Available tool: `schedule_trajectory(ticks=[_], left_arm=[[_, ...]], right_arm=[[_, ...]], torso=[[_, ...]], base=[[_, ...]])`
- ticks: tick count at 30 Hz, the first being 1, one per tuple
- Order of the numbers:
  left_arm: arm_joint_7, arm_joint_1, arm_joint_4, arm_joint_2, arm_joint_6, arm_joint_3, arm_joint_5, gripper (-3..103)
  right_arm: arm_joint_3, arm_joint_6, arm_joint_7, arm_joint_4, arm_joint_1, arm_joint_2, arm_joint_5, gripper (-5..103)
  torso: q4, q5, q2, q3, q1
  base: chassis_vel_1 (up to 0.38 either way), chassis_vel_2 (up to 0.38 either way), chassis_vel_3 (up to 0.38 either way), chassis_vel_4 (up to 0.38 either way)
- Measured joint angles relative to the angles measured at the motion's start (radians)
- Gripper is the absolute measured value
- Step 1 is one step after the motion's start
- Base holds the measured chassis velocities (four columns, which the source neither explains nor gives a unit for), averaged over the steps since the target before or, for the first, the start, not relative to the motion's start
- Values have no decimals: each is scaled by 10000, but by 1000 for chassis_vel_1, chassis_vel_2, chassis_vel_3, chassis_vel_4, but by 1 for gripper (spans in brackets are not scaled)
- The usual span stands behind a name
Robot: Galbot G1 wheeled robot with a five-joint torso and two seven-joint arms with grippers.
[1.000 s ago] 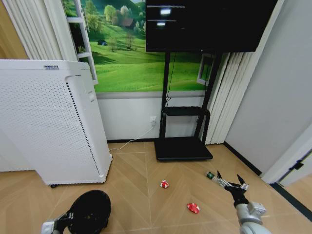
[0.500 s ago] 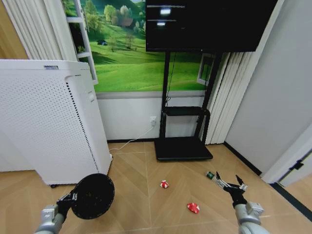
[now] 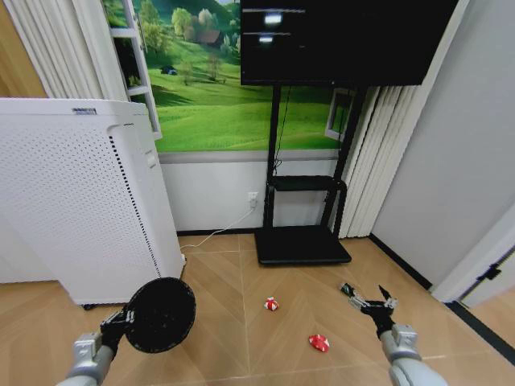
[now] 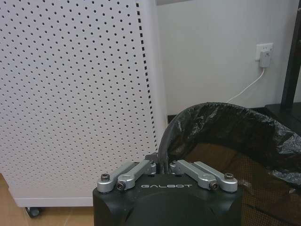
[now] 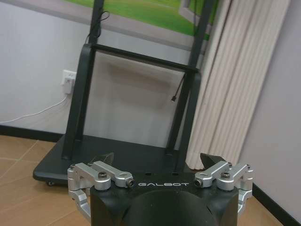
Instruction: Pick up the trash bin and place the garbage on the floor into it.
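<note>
- Herringbone wood floor [image 3: 233, 297] before a white wall; a tall perforated white appliance [image 3: 76, 201] stands to my left, a black TV stand [image 3: 302, 241] ahead.
- My left gripper [image 4: 163, 165] is clamped on the rim of the trash bin [image 3: 161, 315], holding it off the floor, mouth tipped toward me.
- My right gripper [image 3: 372, 304] hovers low with fingers spread, beside the green bottle [image 3: 347, 289].
- Two red-and-white pieces [image 3: 271, 304] [image 3: 319, 343] lie between the arms.
- The bin is round, black, with a glossy bag liner [image 4: 235, 132].

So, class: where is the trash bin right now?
In the head view the trash bin hangs low on the left, gripped at its rim by the left gripper, before the white perforated appliance.
</note>
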Motion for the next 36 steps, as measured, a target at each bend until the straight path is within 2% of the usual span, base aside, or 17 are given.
schedule_trajectory(ticks=[1,3,6,13,16,22,36], left_arm=[[0,0,0,0,0,0,0,7],[17,78,-1,-42,-3,33,65,7],[20,115,0,-64,-15,41,103,7],[32,123,54,-107,-44,134,208,7],[31,64,81,-104,-32,154,205,7],[29,-143,253,-55,-20,248,192,7],[29,-404,426,48,26,427,124,7]], right_arm=[[0,0,0,0,0,0,0,100],[-598,70,40,-517,336,-604,88,100],[-870,154,39,-809,519,-815,78,100],[-2902,689,-351,-3012,1713,-1909,-468,100],[-3456,744,-383,-3455,1991,-2095,-544,102],[-4489,721,-391,-4217,2385,-2305,-532,99],[-5316,804,-654,-5305,2542,-2468,-1033,99]], torso=[[0,0,0,0,0],[0,2,0,0,0],[0,2,0,0,0],[-2,3,0,0,1],[-1,2,0,1,0],[0,3,0,0,0],[0,0,0,0,0]], base=[[0,0,0,0],[0,0,0,0],[0,0,0,0],[0,0,0,0],[0,0,0,0],[0,0,0,0],[0,0,0,0]])
